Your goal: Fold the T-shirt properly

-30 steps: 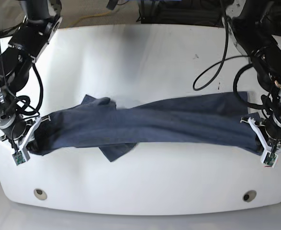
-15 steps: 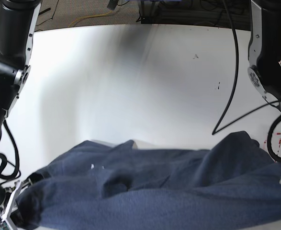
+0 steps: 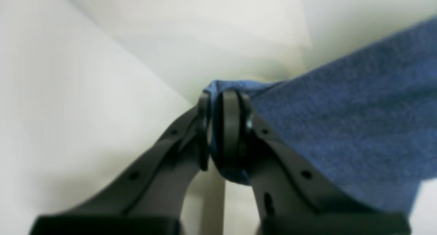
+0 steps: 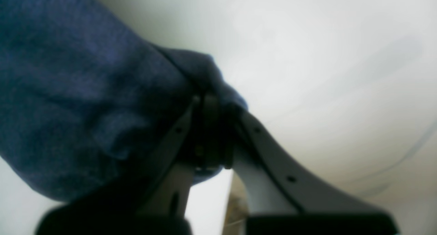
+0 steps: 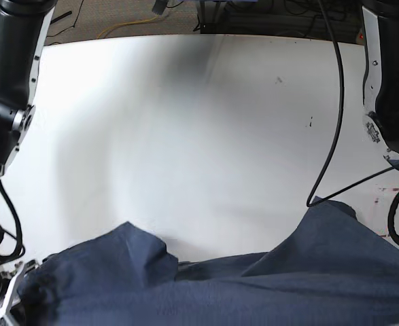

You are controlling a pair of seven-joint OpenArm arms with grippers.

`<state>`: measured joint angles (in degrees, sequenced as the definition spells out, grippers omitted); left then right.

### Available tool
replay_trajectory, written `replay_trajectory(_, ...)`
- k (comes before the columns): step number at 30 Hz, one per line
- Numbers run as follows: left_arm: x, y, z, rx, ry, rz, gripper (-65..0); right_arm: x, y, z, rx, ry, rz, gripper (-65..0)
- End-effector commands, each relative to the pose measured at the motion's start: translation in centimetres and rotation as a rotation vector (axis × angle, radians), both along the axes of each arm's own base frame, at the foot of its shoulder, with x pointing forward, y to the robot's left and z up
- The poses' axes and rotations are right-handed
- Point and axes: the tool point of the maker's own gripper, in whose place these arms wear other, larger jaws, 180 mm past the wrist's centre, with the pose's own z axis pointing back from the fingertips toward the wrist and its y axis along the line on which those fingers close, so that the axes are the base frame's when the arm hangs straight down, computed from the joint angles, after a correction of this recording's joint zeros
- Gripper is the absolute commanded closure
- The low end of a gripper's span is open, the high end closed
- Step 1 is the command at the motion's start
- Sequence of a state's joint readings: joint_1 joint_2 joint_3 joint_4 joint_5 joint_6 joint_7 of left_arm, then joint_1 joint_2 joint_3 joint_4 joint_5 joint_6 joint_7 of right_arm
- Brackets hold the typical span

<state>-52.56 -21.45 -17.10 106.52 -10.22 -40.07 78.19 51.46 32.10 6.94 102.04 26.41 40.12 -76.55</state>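
The left gripper (image 3: 223, 132), a pair of dark plastic fingers with round pads, is clenched on a bunched edge of the dark slate-blue heathered cotton T-shirt (image 3: 341, 125), a little fold of cloth poking out above and below the pads. The right gripper (image 4: 210, 132), with one pale finger and one in shadow, is likewise clamped on a gathered wad of the T-shirt (image 4: 85, 101), which drapes away to that view's left.

In the base view the T-shirt (image 5: 253, 288) fills the bottom of the picture close to the camera, stretched across between the two sides, with a raised hump left of centre and a peak on the right. Beyond it lies the glossy white table top (image 5: 185, 122). A black cable (image 5: 335, 129) loops down beside the arm on the right.
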Motion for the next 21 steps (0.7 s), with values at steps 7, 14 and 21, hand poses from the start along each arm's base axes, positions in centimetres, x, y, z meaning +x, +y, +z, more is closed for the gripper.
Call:
replay_trajectory(7, -1.5, -0.5, -7.2, 0.051, 0.140, 0.008, -3.1, -3.9, -1.7, -8.1, 0.035, 0.103, -0.060, 0.0)
replay_trajectory(14, -4.1, -1.9, -17.4, 0.031, 0.371, -0.021, -3.1, -7.9, -2.4, -17.3, 0.123, 0.294, -0.115, 0.0)
replay_trajectory(21, -9.7, -0.5, -26.4, -0.032, 0.598, 0.032, -3.1, -12.7, -3.1, -24.3, 0.212, 0.459, -0.188, 0.0)
